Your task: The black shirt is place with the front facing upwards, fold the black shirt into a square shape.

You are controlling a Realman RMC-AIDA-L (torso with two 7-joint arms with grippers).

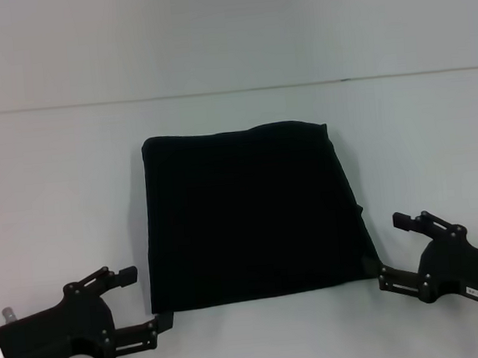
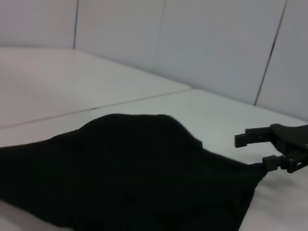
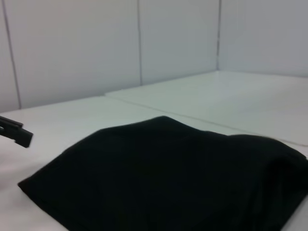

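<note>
- My left pincer [image 1: 147, 300] sits near the front left part of the bench [image 1: 55, 187], at the front left corner of the black shirt [image 1: 251, 216]. Its jaws are spread wide: the upper finger points across at the shirt's left edge without reaching it, and the tip of the lower finger meets the cloth at that front corner.
- My right pincer [image 1: 387, 248] sits near the front right part of the bench, at the shirt's front right corner. Its jaws are likewise spread wide: the lower finger's tip touches the cloth at the corner, and the upper finger stands clear of the shirt's right edge.
- In the left wrist view, my right pincer [image 2: 256, 151] shows at the far corner of the cloth, one fingertip against the shirt [image 2: 130, 178] and the other raised clear of it.
- In the right wrist view, one fingertip [image 3: 18, 134] of my left pincer shows beyond the shirt [image 3: 163, 178], apart from the cloth.
- The black shirt lies flat at the middle of the bench as a folded, roughly square block. Its far edge runs parallel to the bench's back edge; its right edge slants outward toward the front right.
- No print or label is visible on the upper surface.
- Neither pincer grips the cloth.
</note>
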